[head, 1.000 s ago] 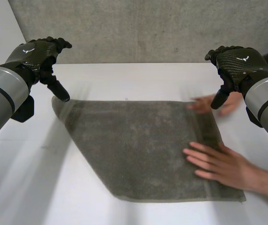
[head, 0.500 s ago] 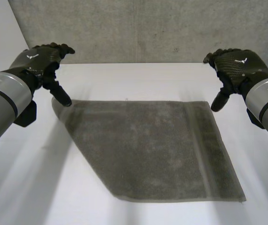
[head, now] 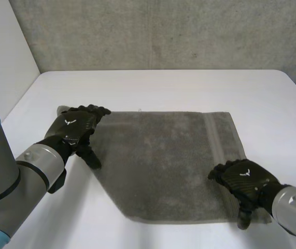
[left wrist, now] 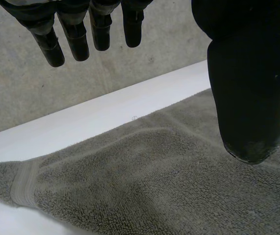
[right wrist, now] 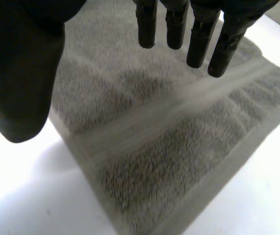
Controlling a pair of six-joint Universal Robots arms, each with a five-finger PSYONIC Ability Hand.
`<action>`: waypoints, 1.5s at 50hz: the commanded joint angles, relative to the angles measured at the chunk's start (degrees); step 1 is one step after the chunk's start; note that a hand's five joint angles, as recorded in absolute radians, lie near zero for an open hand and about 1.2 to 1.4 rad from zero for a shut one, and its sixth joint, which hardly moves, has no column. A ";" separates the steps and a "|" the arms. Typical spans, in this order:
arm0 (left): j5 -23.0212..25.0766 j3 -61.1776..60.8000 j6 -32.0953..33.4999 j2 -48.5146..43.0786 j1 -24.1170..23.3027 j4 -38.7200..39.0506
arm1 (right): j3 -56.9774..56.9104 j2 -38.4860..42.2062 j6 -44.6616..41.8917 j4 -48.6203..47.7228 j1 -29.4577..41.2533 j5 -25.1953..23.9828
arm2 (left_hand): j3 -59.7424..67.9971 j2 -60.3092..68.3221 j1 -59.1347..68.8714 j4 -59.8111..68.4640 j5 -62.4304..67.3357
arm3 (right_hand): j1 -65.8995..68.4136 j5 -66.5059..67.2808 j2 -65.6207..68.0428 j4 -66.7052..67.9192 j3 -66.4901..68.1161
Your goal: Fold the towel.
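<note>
1. Nearest us, the right hand (head: 246, 180) sits over the near right corner of the towel (head: 163, 161), on the banded end of the cloth. Its thumb tip points down close to the towel's near edge.
2. In the right wrist view its fingers (right wrist: 176, 29) hang fairly straight and spread away from the thumb, with nothing between them. The towel's striped end lies under the palm. We cannot tell whether any fingertip touches the cloth.
3. The towel, a grey-green terry cloth, lies spread on the white table (head: 189, 88) with its near left part tucked under. Its left edge runs on a slant from the near edge out to the far left corner. A woven band (head: 215, 137) crosses it near the right edge.
4. Farther out, the left hand (head: 74, 129) is at the towel's slanted left edge, near the far left corner, at the end of the grey left arm (head: 13, 181).
5. In the left wrist view this hand is also spread: its fingers (left wrist: 76, 39) hang in a row, well apart from the thumb, and hold nothing. The thumb tip hangs just over the cloth, and we cannot tell if it touches. The towel's far left corner lies beyond the fingertips.
6. Past the towel's far edge comes a bare strip of table, then the grey concrete wall (head: 163, 31).
</note>
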 commanded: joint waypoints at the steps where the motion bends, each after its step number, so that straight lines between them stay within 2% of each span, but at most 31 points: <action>1: 0.00 -1.01 -0.03 -0.72 0.41 2.09 | 6.98 0.02 -2.28 -8.36 -4.23 -3.05 | 1.52 1.52 1.53 1.51 0.36 | -3.28 -3.42 -4.15 -4.69 -3.75; 10: -0.09 -1.53 -0.03 -0.81 0.33 2.18 | 10.24 0.63 -3.42 -14.44 -5.90 -4.03 | 1.19 1.18 1.19 1.18 0.03 | 1.00 0.87 0.13 -0.40 0.54; 17: -0.09 -1.62 -0.03 -1.43 0.06 2.18 | 11.04 1.42 -3.51 -18.56 -6.16 -4.03 | 1.02 1.02 1.03 1.01 -0.14 | 10.75 10.62 9.88 9.34 10.28; 33: -0.18 -1.80 -0.03 -1.43 0.06 2.09 | 10.33 4.85 -5.00 -19.89 -6.34 -3.94 | 0.85 0.85 0.86 0.84 -0.31 | 11.43 11.30 10.56 10.03 10.96; 43: -0.09 -1.89 -0.03 -1.43 -0.11 2.09 | 10.68 5.03 -5.09 -25.06 -7.92 -3.94 | 0.85 0.85 0.86 0.84 -0.31 | 24.20 24.07 23.33 22.79 23.73; 65: -0.09 -2.50 -0.03 -1.43 -0.20 2.18 | 8.75 6.79 -4.48 -30.08 -7.40 -3.59 | 0.51 0.51 0.52 0.51 -0.65 | 32.80 32.67 31.93 31.39 32.33; 70: 0.00 -2.68 -0.03 -1.34 -0.29 2.09 | 7.26 6.70 -4.13 -30.26 -7.31 -3.23 | 0.68 0.68 0.69 0.67 -0.48 | 44.07 43.94 43.20 42.66 43.60; 72: 0.26 -2.94 -0.20 -1.16 -0.37 2.09 | 6.21 6.61 -3.78 -30.26 -6.96 -3.06 | 0.68 0.68 0.69 0.67 -0.48 | 62.98 62.85 62.11 61.57 62.51; 75: 0.17 -3.03 -0.38 -1.08 -0.64 1.91 | 5.06 6.52 -2.29 -30.26 -5.99 -2.71 | 0.85 0.85 0.86 0.84 -0.31 | 66.71 66.58 65.85 65.31 66.25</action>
